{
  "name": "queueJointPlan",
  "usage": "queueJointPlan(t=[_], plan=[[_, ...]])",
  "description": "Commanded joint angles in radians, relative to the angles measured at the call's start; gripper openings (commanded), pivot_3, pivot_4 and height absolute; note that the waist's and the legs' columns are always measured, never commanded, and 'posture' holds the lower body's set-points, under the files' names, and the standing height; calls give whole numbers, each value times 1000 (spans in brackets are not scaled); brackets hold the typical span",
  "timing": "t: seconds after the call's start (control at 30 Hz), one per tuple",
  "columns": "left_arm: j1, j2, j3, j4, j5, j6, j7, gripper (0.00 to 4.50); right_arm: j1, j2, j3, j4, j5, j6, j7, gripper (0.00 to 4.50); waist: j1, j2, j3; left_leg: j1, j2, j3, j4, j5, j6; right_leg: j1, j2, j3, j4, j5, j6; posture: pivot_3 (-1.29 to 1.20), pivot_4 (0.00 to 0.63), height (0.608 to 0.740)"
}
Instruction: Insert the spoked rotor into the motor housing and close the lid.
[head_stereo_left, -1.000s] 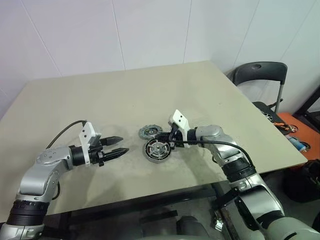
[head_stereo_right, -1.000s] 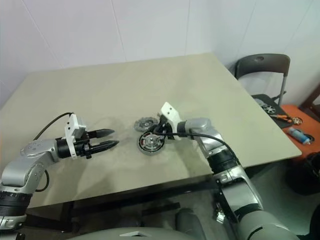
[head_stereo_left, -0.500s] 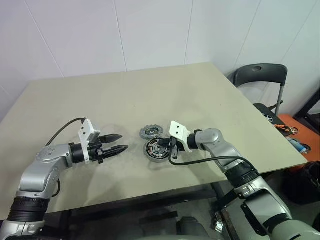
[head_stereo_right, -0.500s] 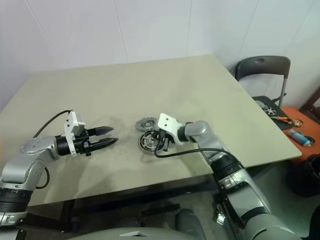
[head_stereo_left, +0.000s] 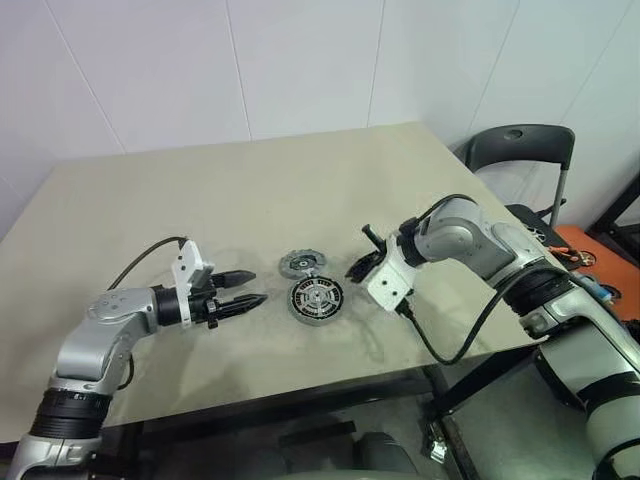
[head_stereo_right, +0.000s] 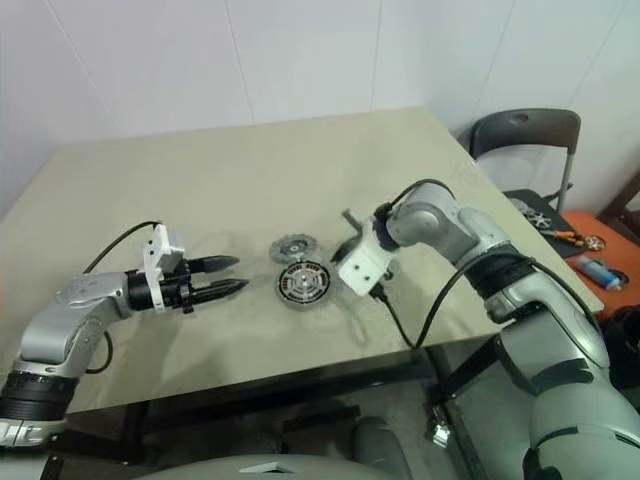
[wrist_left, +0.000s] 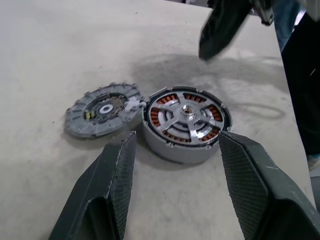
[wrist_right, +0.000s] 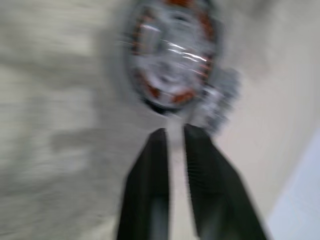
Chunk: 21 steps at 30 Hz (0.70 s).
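The motor housing (head_stereo_left: 316, 299) lies flat on the table's near middle, and the spoked rotor (wrist_left: 187, 111) sits inside it, with copper windings showing between its silver spokes. The grey toothed lid (head_stereo_left: 300, 263) rests on the table, touching the housing's far-left side. My left gripper (head_stereo_left: 255, 289) hovers low just left of the housing, open, pointing at it, fingers (wrist_left: 117, 170) empty. My right gripper (head_stereo_left: 362, 258) hangs above the table to the housing's right, tilted down toward it. Its fingers (wrist_right: 200, 150) stand slightly open with nothing between them.
The beige table (head_stereo_left: 250, 190) stretches wide behind and to the left of the parts. A black cable (head_stereo_left: 440, 345) droops from my right wrist over the front edge. A dark chair (head_stereo_left: 520, 148) stands off the table's right corner, with tools on an orange surface (head_stereo_left: 580, 255) beyond.
My right gripper has lifted off the housing, swung up and to the right, rolled over and parted its fingers slightly. The left gripper has stayed put.
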Motion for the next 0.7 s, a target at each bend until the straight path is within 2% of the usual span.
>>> queueJointPlan(t=[0.03,0.07,0.4,0.7], plan=[[-2,-1,7,-30,-3,-9,3,2788,-57,15,9,35,-70,-65,-18,1953,-2,0,0,0,0,0,0,0,0,0,0,0,0,0,0,0,0,740],[9,-1,8,-38,-4,-9,3,2788,-65,20,19,48,-93,-71,-17,2280,-3,0,0,0,0,0,0,0,0,0,0,0,1,0,0,0,0,740],[75,7,15,-86,6,-7,32,2788,-77,94,61,115,-193,-175,-71,2280,1,0,0,1,0,0,1,0,0,0,0,1,3,0,0,0,0,740],[100,7,6,-106,16,-6,42,2788,-88,152,89,163,-237,-191,-109,2280,-1,0,0,1,0,0,2,0,0,0,0,1,4,0,-1,0,0,740]])
